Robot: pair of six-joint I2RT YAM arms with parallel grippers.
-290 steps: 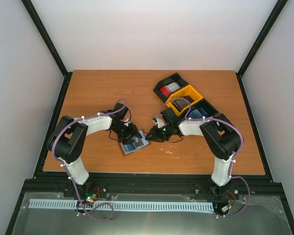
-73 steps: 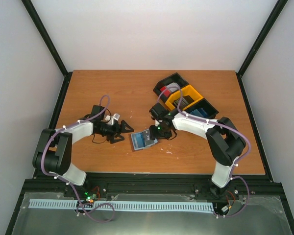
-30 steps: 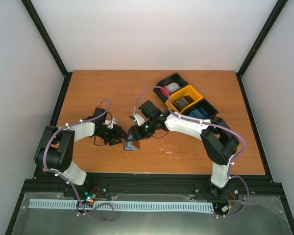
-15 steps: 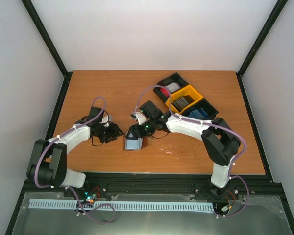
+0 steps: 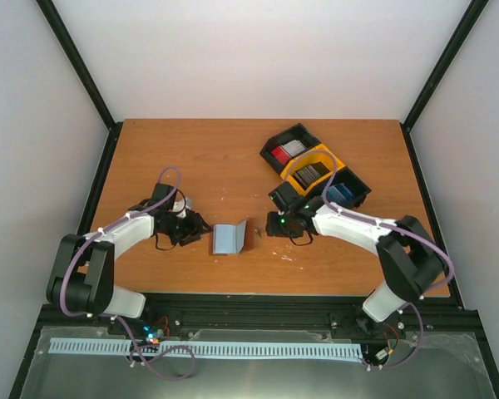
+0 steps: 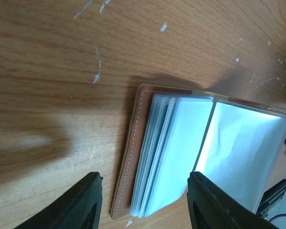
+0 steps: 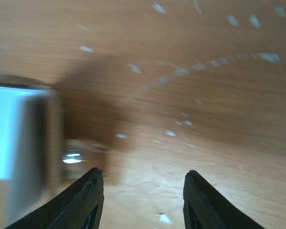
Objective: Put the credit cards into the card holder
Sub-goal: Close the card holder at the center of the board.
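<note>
The brown leather card holder [image 5: 231, 238] lies open on the table between the arms, its pale blue-grey sleeves up and its right flap half raised. In the left wrist view it [image 6: 181, 152] lies just ahead of the open fingers. My left gripper [image 5: 201, 226] is open and empty just left of it. My right gripper [image 5: 270, 224] is open and empty a little right of it; its wrist view shows the holder's edge [image 7: 19, 138] at far left, blurred. Credit cards sit in the tray: red/white [image 5: 288, 151], grey [image 5: 308, 172], blue [image 5: 339, 192].
The black-and-yellow three-compartment tray [image 5: 314, 156] stands at the back right, close behind the right arm. Black frame rails edge the table on both sides and at the front.
My right gripper has let go of the holder's flap and drawn back to the right. The holder has fallen further open. My left gripper has stayed beside its left edge.
</note>
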